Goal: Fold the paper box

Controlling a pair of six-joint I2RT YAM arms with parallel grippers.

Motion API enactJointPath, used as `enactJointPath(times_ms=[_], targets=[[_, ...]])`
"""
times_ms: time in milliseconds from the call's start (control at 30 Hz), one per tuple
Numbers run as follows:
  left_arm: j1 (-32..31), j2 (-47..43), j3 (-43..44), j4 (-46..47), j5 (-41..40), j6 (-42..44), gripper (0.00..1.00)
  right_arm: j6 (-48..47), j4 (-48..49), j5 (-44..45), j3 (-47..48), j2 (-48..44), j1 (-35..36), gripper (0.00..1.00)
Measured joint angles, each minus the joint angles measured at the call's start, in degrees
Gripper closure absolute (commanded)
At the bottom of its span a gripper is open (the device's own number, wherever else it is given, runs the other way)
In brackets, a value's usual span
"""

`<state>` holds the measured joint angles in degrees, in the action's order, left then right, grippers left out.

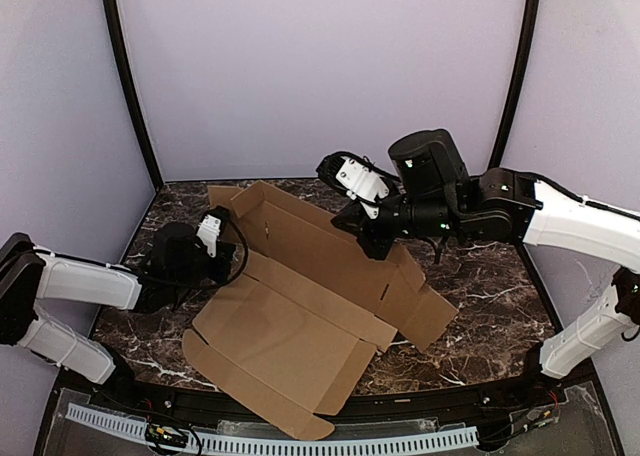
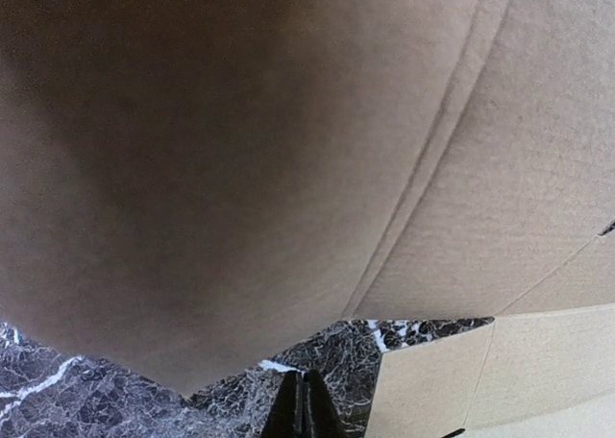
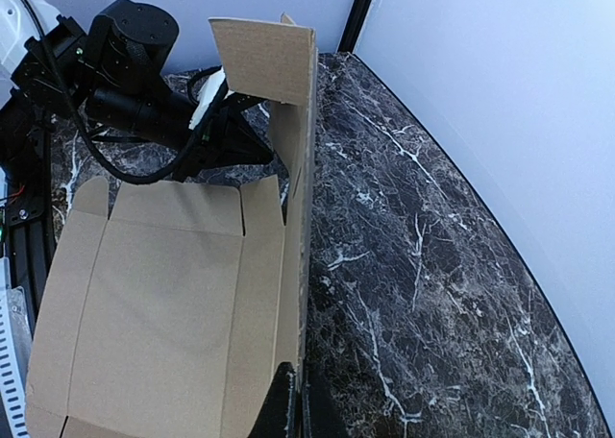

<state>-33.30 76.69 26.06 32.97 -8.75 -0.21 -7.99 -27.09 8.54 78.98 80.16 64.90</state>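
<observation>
- Table (image 1: pixel 480 306): dark marble. The paper box (image 1: pixel 300 316) lies spread over its middle, mostly flat, between the two arms.
- Paper box: judged light and thin, stiff across its panels, weak at the creases, and likely to slide or flop. It is best held at a panel edge close to a crease.
- Back panel (image 3: pixel 264 59): stands upright.
- Right gripper (image 3: pixel 291 400): pinched on that panel's edge.
- Left gripper (image 2: pixel 303 407): fingers pressed together, holding nothing, beside the left flap.

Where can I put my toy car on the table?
The table shows bare marble right of the paper box, toward the right arm base, and near-left, between the box and the left arm. The middle is crowded with cardboard.
</observation>
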Motion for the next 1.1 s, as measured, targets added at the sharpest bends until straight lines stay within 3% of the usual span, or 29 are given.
enactJointPath(times_ms=[533, 1100], targets=[[0.0, 4.6, 2.0, -0.1, 8.0, -0.6, 0.99, 0.4, -0.8, 0.7, 0.6, -0.2, 1.1, 1.00], [0.0, 4.1, 2.0, 0.9, 23.4, -7.4, 0.99, 0.6, -1.1, 2.6, 0.8, -0.2, 1.2, 1.00]])
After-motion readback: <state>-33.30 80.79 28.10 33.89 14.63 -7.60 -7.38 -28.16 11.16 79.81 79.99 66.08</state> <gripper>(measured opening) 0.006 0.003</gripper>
